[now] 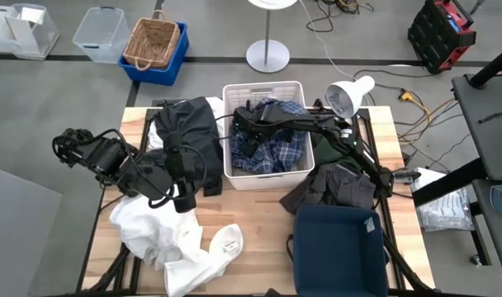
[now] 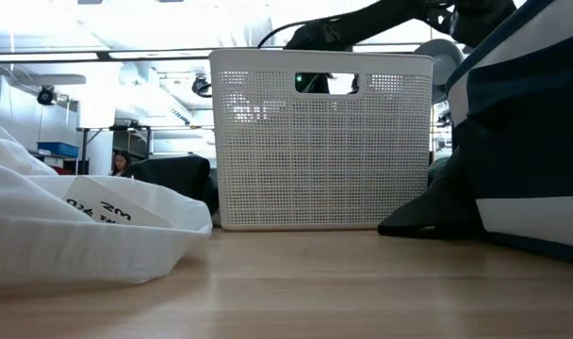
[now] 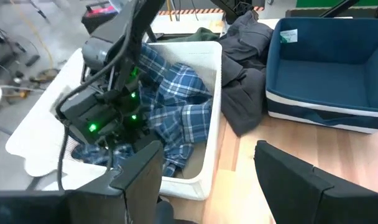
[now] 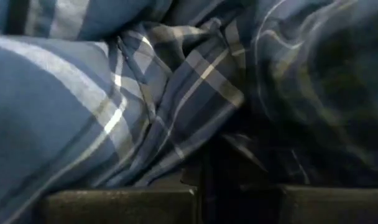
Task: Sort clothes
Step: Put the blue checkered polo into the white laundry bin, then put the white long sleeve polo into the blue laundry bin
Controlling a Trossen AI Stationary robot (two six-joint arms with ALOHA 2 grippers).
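Wooden worktop [image 1: 259,223] fills the frame's centre. My right gripper [image 1: 244,140] is down in the white bin [image 1: 263,89] at upper centre, pressed into the plaid shirt [image 1: 286,148]; I cannot tell its jaws' state. My left gripper [image 1: 183,196] hangs jaws part open, left of centre, above the white garments [image 1: 164,231] at lower left.

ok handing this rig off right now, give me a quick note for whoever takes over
Right gripper is down in the white bin, pressed into the plaid shirt; its jaws can't be made out.
Left gripper hangs open over the table beside the white clothes.
Done: plaid shirt is in the white bin.
Left: white clothes at the table's front left, black garment left of the bin, dark pieces to its right. Blue bin looks empty.
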